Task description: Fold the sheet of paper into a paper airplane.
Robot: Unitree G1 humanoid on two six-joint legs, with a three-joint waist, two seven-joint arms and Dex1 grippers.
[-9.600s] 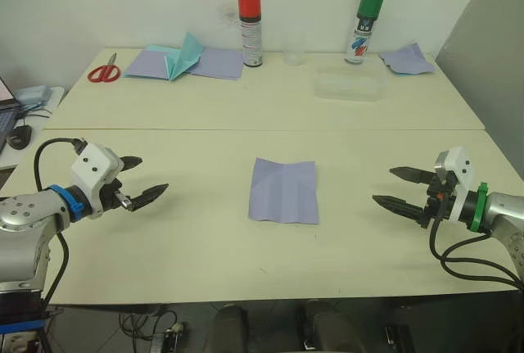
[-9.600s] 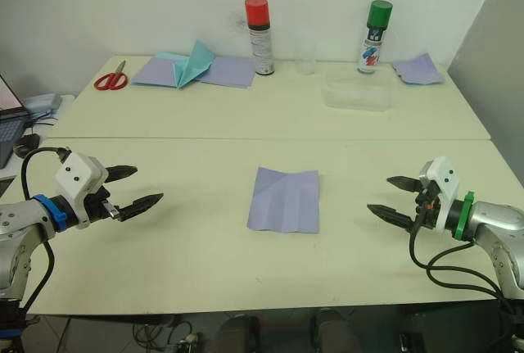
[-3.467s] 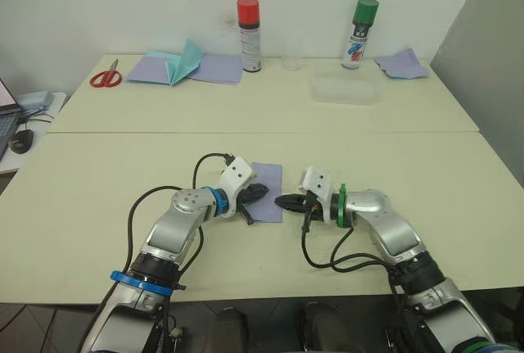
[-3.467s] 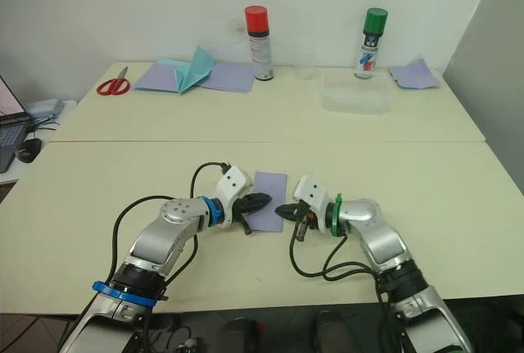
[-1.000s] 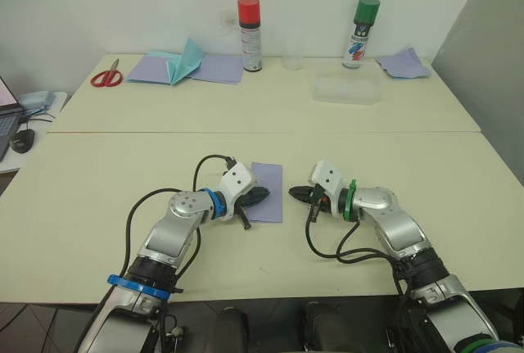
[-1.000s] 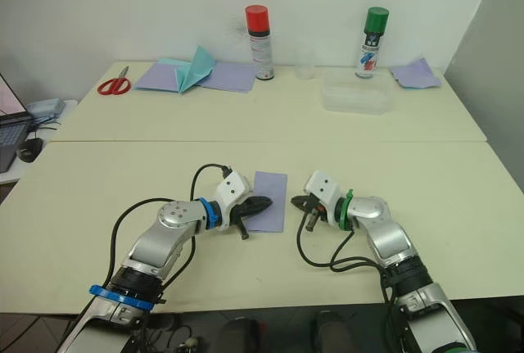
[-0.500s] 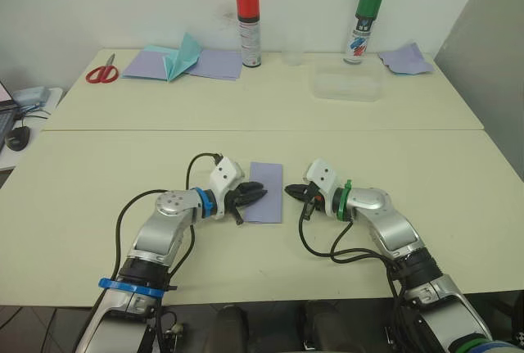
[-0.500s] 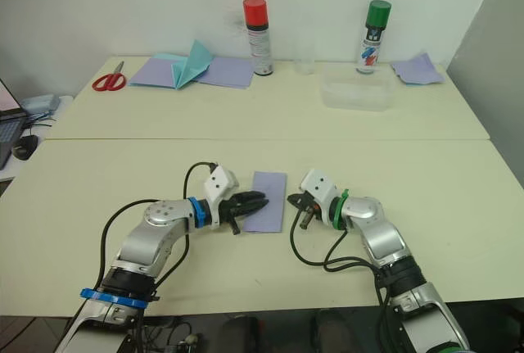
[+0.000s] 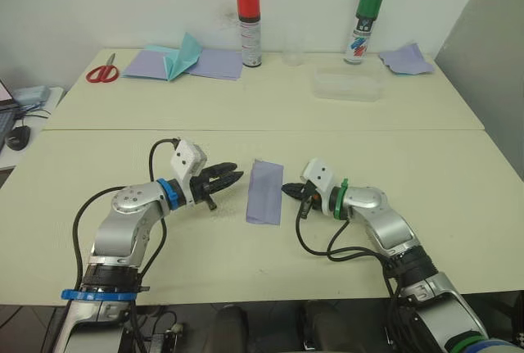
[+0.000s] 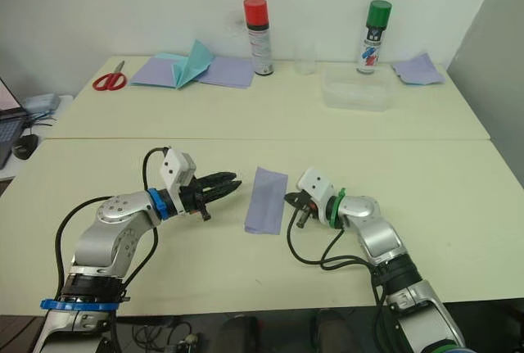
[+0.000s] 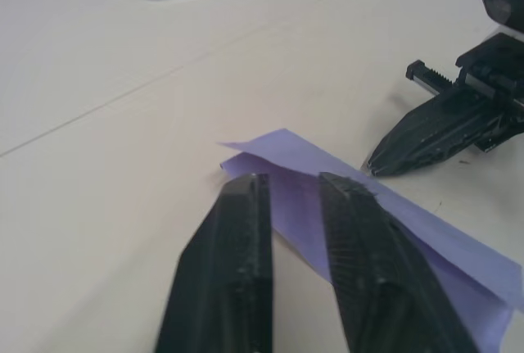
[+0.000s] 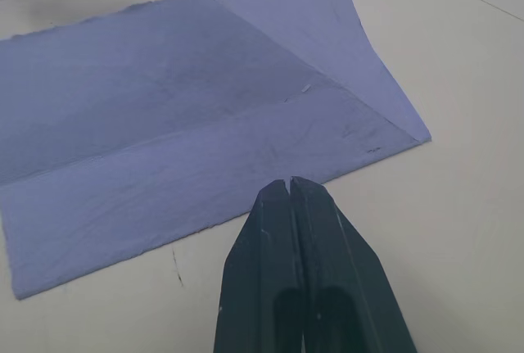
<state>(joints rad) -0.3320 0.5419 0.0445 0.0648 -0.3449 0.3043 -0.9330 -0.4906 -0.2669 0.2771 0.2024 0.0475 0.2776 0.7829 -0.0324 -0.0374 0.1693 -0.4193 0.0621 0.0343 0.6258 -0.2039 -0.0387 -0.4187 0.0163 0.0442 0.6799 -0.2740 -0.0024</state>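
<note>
So the sheet (image 9: pixel 264 192) is lying mid-desk (image 9: pixel 426 156) between the two hands, folded in half lengthwise into a narrow strip. The right wrist view shows a diagonal crease near one corner.

Right hand (image 9: pixel 288 190) is clenched, fingers pressed together into a point, tip resting at the sheet's right edge or just beside it; I can't tell if it actually touches. Left hand (image 9: pixel 230 176) is released, fingers a bit apart, hovering near the sheet's left edge and aimed at it, holding nothing.

My read: we're early on, center fold done and nose folds still to come. Next move probably needs the right tip to pin the paper while the left gets a finger under an edge or corner and flips it over. Thin paper on a smooth desk, so it may just slide instead of lifting.

Versus half a second ago, the left hand has backed off to the left; it was sitting right over the sheet's left edge then. The sheet also looks a little turned now. Ten-ish seconds back it was still spread flat as a wide square with both hands far out to the sides.

Back of the desk: scissors (image 9: pixel 102 70), teal paper (image 9: pixel 185 53), two spray cans (image 9: pixel 248 17), a clear tub (image 9: pixel 347 85).
</note>
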